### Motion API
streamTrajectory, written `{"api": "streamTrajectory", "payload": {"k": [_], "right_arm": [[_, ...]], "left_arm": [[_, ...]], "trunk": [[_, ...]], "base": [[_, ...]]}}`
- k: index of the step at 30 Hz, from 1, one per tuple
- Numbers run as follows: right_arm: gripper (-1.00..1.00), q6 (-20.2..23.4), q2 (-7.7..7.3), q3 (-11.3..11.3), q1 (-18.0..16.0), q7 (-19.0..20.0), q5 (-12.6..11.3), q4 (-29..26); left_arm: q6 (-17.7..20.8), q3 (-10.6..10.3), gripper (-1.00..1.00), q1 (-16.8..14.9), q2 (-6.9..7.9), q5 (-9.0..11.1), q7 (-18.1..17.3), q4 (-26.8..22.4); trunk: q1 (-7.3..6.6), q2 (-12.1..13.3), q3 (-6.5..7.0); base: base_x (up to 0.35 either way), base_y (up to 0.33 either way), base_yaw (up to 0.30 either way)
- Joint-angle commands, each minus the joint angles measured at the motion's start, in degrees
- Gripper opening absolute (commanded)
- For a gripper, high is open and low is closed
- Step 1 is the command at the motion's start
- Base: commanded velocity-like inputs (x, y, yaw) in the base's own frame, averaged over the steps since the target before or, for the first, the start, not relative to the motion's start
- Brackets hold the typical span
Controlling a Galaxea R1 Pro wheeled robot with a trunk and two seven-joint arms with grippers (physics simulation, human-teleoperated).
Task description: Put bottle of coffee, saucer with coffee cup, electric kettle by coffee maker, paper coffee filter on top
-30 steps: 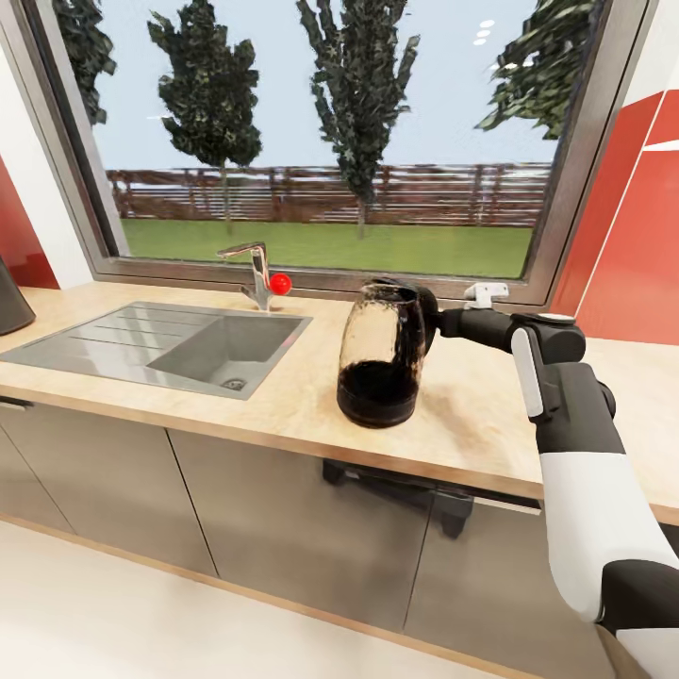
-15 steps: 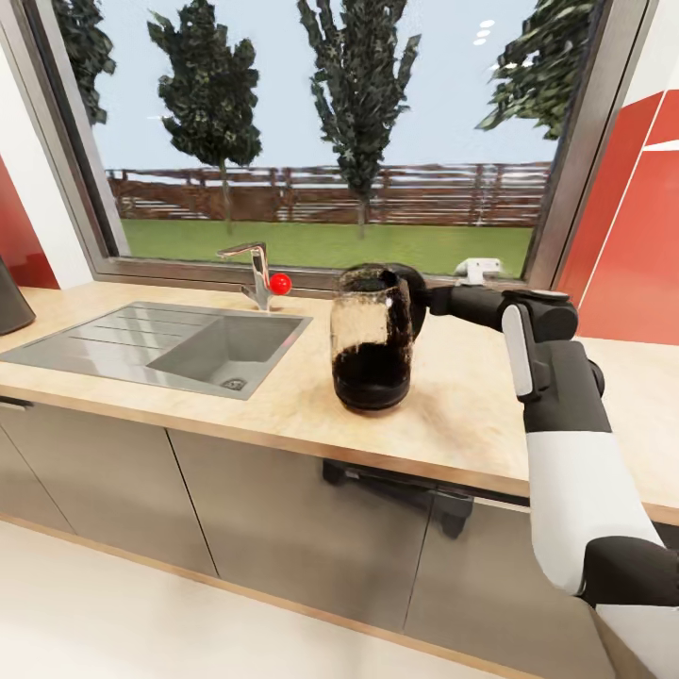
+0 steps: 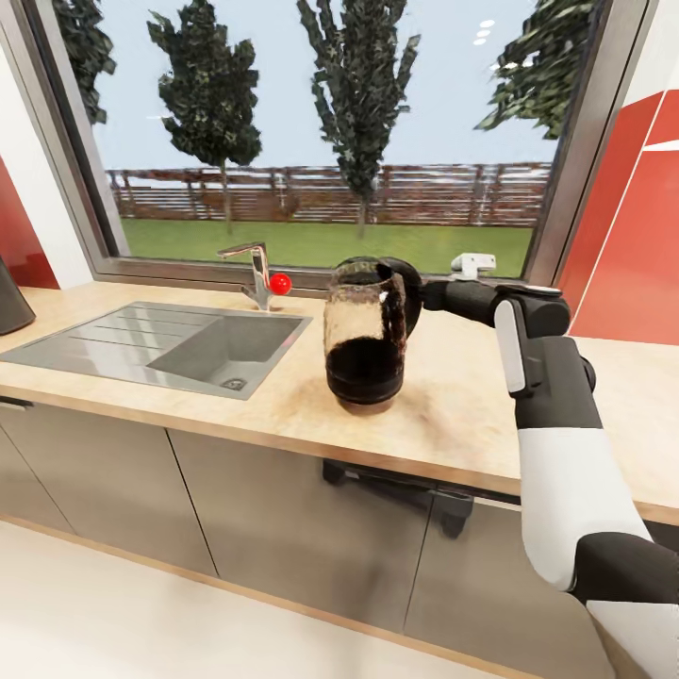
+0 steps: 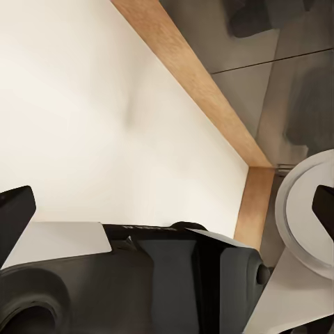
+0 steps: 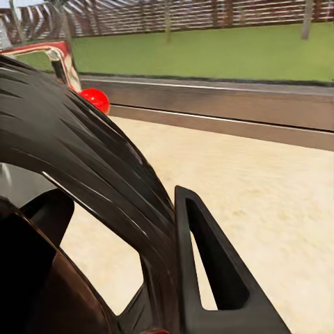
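Observation:
The electric kettle (image 3: 364,339), a dark translucent jug with a black base, hangs slightly tilted just over the kitchen countertop (image 3: 471,405), right of the sink. My right gripper (image 3: 415,294) is shut on the kettle's black handle (image 5: 104,174) from the right, and one finger (image 5: 216,271) shows beside it. At the far left edge stands part of the dark grey coffee maker (image 3: 9,304). My left gripper (image 4: 167,209) is open and empty, pointing down at the pale floor, with its dark fingertips (image 4: 14,216) far apart.
An inset steel sink (image 3: 160,339) with a faucet (image 3: 253,273) and a red knob (image 3: 280,283) lies between the kettle and the coffee maker. A large window runs behind the counter. Dark grey cabinet fronts (image 3: 273,528) are below.
My right arm has carried the kettle leftward and a little toward the window, closer to the sink. The camera and the rest of the scene have not moved.

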Motion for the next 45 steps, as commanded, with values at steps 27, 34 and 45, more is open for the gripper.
{"api": "streamTrajectory", "payload": {"k": [27, 34, 45], "right_arm": [[-1.0, 0.6, 1.86, -0.4, -0.1, 0.0, -2.8, 0.1], [-1.0, 0.6, 1.86, -0.4, -0.1, 0.0, -2.8, 0.1], [-1.0, 0.6, 1.86, -0.4, -0.1, 0.0, -2.8, 0.2]], "left_arm": [[-0.3, 0.2, 1.0, 0.0, 0.05, -0.2, -0.2, 0.0], [-0.4, 0.2, 1.0, 0.0, 0.04, -0.2, -0.2, 0.0], [-0.3, 0.2, 1.0, 0.0, 0.09, -0.2, -0.3, 0.0]], "trunk": [[-1.33, 2.4, 1.02], [-2.86, 5.2, 2.28], [-3.3, 6.0, 2.64]], "base": [[0.0, 0.0, 0.0], [0.0, 0.0, 0.0], [0.0, 0.0, 0.0]]}}
